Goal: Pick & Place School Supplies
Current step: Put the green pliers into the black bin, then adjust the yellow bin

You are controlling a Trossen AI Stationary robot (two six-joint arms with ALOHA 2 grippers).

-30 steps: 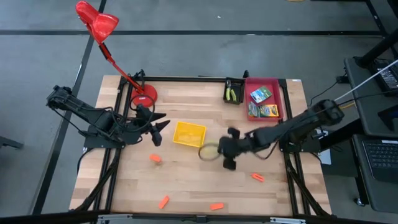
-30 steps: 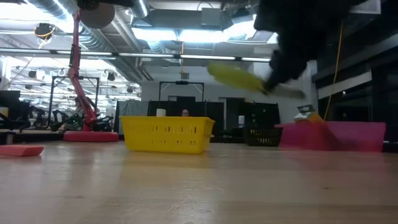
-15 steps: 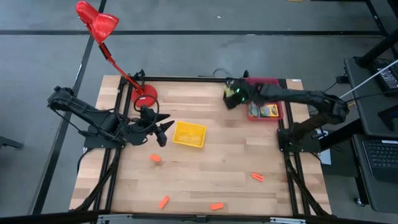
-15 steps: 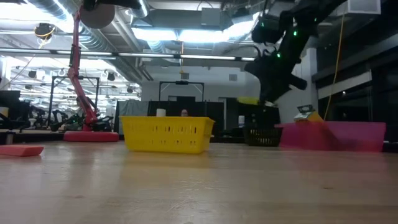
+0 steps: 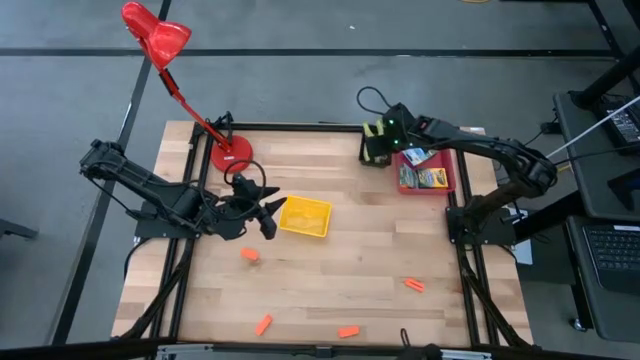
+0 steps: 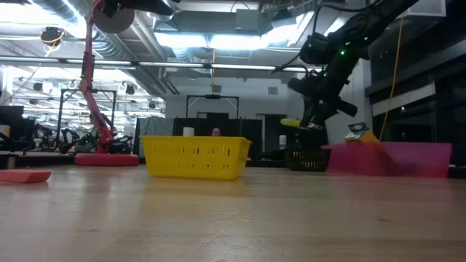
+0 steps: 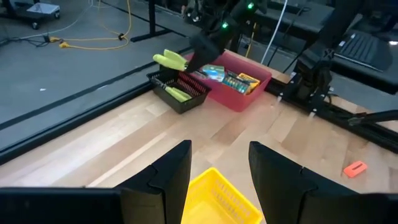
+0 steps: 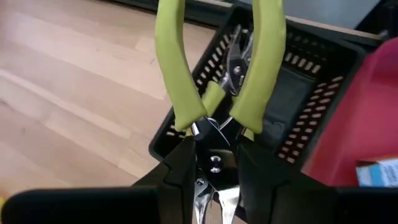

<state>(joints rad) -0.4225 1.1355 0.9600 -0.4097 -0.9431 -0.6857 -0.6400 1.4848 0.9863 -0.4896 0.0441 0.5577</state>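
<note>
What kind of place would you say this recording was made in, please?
Most likely a robotics lab or workshop. The low view shows an open ceiling with exposed ducts and strip lights; cables trail over the bare grey floor; and the wooden table sits in a black metal frame carrying two arms.

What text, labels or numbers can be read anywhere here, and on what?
None can be read.
Printed boxes in the red tray: the print is too small and blurred to read in the high and left wrist views.
Pliers held by the right gripper: no marking shows.
</note>
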